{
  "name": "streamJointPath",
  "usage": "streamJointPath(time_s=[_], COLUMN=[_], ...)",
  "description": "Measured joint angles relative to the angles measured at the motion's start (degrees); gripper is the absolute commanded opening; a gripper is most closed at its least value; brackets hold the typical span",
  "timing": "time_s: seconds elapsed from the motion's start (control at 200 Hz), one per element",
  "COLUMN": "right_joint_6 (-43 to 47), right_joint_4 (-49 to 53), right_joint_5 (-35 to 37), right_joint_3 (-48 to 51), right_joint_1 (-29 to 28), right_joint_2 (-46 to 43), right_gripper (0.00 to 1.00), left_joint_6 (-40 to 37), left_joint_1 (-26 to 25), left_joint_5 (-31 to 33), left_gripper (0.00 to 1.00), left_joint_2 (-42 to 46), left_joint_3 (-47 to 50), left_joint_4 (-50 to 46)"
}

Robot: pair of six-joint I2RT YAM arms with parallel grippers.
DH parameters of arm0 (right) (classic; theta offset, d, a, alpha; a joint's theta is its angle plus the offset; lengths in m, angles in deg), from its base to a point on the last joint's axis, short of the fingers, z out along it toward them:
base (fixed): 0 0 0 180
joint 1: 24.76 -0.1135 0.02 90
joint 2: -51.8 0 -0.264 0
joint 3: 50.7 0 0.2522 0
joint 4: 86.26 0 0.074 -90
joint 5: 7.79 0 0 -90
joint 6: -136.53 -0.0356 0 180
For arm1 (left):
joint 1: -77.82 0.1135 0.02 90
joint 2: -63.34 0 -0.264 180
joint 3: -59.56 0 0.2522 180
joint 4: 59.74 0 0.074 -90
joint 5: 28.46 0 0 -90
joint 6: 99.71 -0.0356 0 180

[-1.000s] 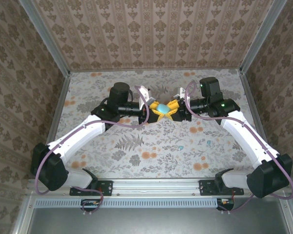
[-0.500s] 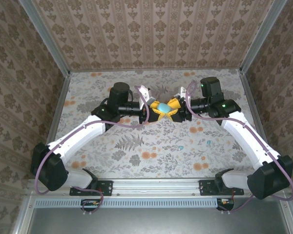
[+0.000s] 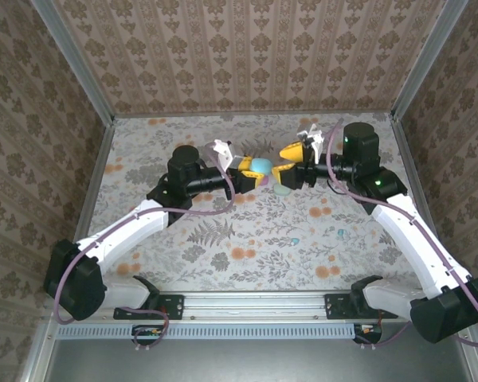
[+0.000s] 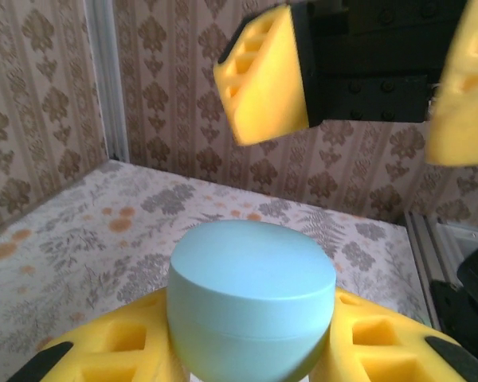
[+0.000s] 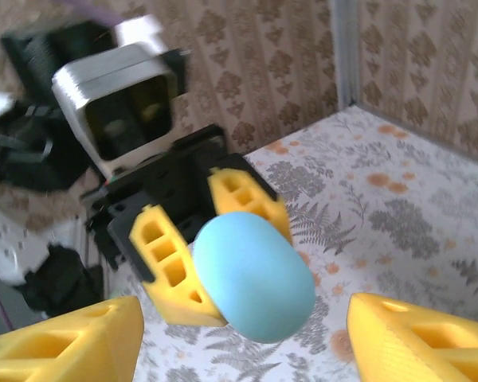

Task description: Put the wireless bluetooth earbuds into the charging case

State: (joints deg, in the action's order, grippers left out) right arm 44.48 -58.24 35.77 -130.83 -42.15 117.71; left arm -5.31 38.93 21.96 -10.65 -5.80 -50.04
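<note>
1 blue case (image 3: 260, 165) | left gripper (image 3: 251, 170) clamped on it; right gripper (image 3: 290, 162) jaws apart, empty

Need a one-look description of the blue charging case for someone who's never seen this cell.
On the floral table, look toward the middle of the far side. There the left gripper holds a smooth, pale blue, egg-shaped case above the surface between its yellow jaws. The mint oval nearby lies loose on the table; this one is gripped.
</note>
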Motion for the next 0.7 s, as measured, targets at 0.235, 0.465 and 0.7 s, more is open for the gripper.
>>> streamJointPath(time_s=[0.235,0.465,0.7], right_joint_6=[-10.64,-11.91,-11.91], right_joint_4=[-0.44,-0.42,-0.35], right_joint_5=[0.66,0.59,-0.26], right_joint_3=[-0.7,-0.72,-1.53], right_joint_1=[0.11,0.11,0.11], right_joint_2=[1.36,2.89,3.85], right_gripper=[0.69,0.68,0.68], left_joint_6=[3.5,6.45,7.89], left_joint_1=[0.0,0.0,0.04], left_joint_5=[1.73,1.09,0.59], left_gripper=[0.29,0.29,0.29], left_joint_2=[0.09,0.07,-0.24], left_joint_3=[2.12,2.12,2.12], left_joint_4=[10.14,15.63,16.63])
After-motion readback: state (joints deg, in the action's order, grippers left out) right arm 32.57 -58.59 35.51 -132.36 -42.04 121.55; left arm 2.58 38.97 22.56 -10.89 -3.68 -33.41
